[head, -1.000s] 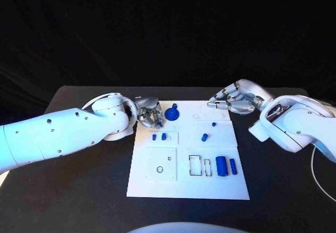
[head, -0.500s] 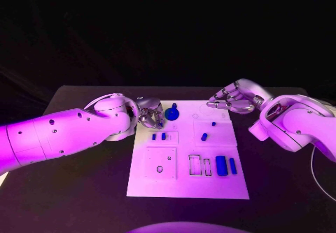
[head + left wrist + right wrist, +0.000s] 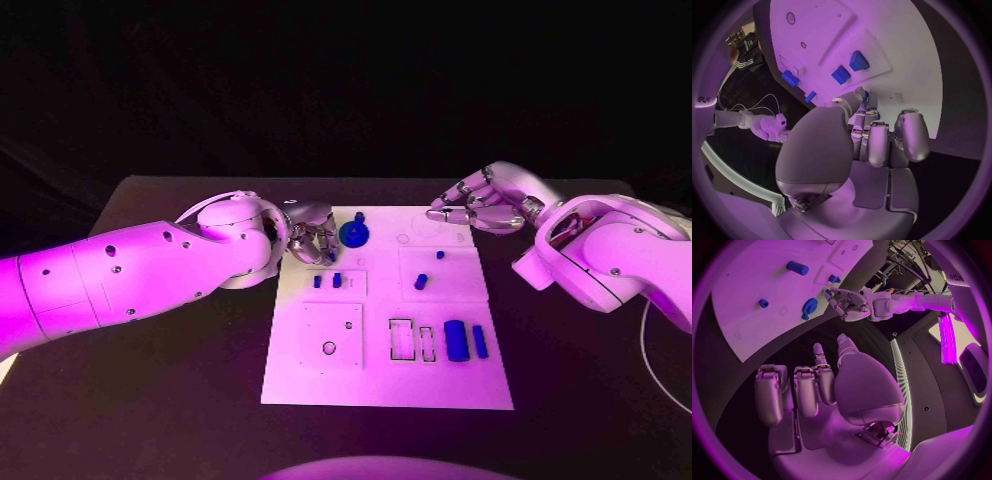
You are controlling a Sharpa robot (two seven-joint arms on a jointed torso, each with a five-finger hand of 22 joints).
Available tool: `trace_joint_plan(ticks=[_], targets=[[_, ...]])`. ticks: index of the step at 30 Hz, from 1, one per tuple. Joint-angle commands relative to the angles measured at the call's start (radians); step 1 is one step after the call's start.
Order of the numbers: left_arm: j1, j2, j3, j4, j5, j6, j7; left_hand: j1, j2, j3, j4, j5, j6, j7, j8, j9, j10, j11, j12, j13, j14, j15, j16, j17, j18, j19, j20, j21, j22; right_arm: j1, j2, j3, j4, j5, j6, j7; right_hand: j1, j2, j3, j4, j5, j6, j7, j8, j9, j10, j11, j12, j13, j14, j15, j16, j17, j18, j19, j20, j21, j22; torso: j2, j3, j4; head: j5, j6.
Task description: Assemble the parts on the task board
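**Operator:** On my left hand (image 3: 307,238), the silver fingers (image 3: 879,142) are curled in close together over the palm. From the wrist camera I can see a bit of blue between them, so I read that hand as closed on a small blue part. It sits at the far left corner of the flat white task board (image 3: 387,375), just beside the round blue knob-shaped part (image 3: 355,236).

**Observer:** And your right?

**Operator:** My right hand (image 3: 479,208) has its fingers (image 3: 804,390) bent partway, with gaps between them, and holds nothing. It hovers at the board's far right corner, over the black table (image 3: 173,400) edge.

**Observer:** Where are the parts?

**Operator:** The rest are on the board. Two small blue square blocks (image 3: 327,282) stand side by side in the left middle panel, near my left hand. A small blue peg (image 3: 438,254) and a short blue cylinder (image 3: 420,283) stand in the right middle panel. Nearer me, a large blue cylinder (image 3: 456,341) lies beside a slim blue bar (image 3: 479,343), just right of two rectangular slots (image 3: 411,340). The left near panel has a small oval hole (image 3: 329,348).
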Motion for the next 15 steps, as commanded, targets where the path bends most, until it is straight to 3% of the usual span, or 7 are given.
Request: trace_joint_plan(ticks=[1, 8, 15], targets=[[-0.002, 0.002, -0.001, -0.003, -0.022, 0.049, -0.024, -0.016, -0.001, -0.006, 0.002, -0.005, -0.025, 0.003, -0.015, -0.004, -0.016, 0.004, -0.005, -0.004, 0.035, 0.013, 0.002, -0.004, -0.014, 0.009, 0.008, -0.007, 0.061, -0.001, 0.001, 0.0, 0.001, -0.004, 0.011, 0.008, 0.008, 0.004, -0.006, 0.001, 0.004, -0.007, 0.001, -0.001, 0.001, 0.043, -0.001, -0.001, 0.194, 0.087, -0.002, -0.003, 0.183, -0.003, 0.027, -0.003, -0.006, 0.114, 0.0, -0.0005, -0.0002, 0.0, -0.001], [-0.002, 0.003, -0.001, -0.004, -0.024, 0.04, -0.024, -0.027, -0.012, -0.001, 0.001, -0.004, -0.095, 0.007, -0.02, -0.006, -0.064, 0.012, -0.006, -0.013, 0.03, 0.02, -0.001, -0.013, -0.01, 0.002, 0.016, -0.028, 0.051, -0.001, 0.0, 0.0, 0.001, -0.003, 0.01, 0.008, 0.008, 0.004, -0.006, 0.001, 0.004, -0.007, 0.001, -0.001, 0.001, 0.043, -0.001, -0.001, 0.194, 0.087, -0.002, -0.003, 0.183, -0.003, 0.027, -0.003, -0.006, 0.114, 0.0, -0.0001, 0.0, -0.001, -0.002], [-0.002, 0.0, -0.001, -0.004, -0.02, 0.028, -0.023, -0.032, -0.018, 0.0, 0.0, -0.004, -0.112, 0.011, -0.019, -0.005, -0.09, 0.018, -0.006, -0.015, 0.027, 0.025, -0.004, -0.021, -0.006, -0.005, 0.02, -0.05, 0.039, -0.001, -0.001, 0.0, 0.0, -0.003, 0.011, 0.007, 0.008, 0.004, -0.006, 0.001, 0.004, -0.007, 0.001, -0.001, 0.001, 0.043, -0.001, -0.001, 0.194, 0.087, -0.002, -0.003, 0.183, -0.003, 0.027, -0.003, -0.006, 0.114, 0.0, 0.0, -0.0003, -0.001, -0.002]])
